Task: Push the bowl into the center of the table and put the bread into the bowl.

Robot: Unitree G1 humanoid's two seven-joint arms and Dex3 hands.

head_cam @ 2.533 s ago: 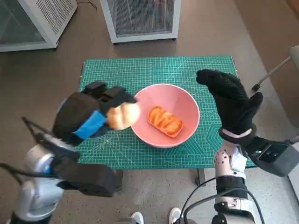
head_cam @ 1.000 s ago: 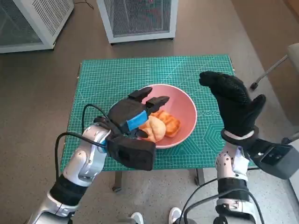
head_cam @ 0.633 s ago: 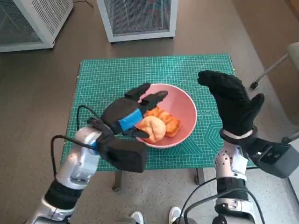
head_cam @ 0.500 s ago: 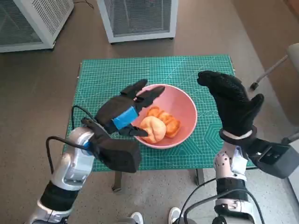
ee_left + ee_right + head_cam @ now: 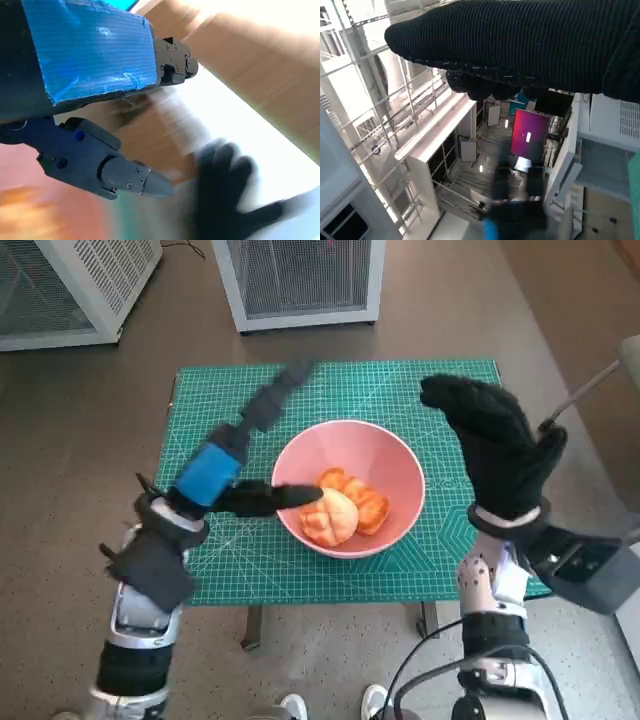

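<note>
Left hand point(image 5: 232, 455) has lifted off the bread point(image 5: 330, 516) in bowl point(image 5: 400, 462)

A round pink bowl point(image 5: 395, 455) sits upright near the middle of the green gridded table point(image 5: 400, 390), slightly toward the front edge. Inside it lie two pieces of bread: a pale golden round bun point(image 5: 332, 517) resting against the bowl's front-left inner wall, and a darker orange, ridged loaf point(image 5: 362, 502) lying beside and partly behind it, the two touching. Both pieces lie wholly within the rim.
</note>
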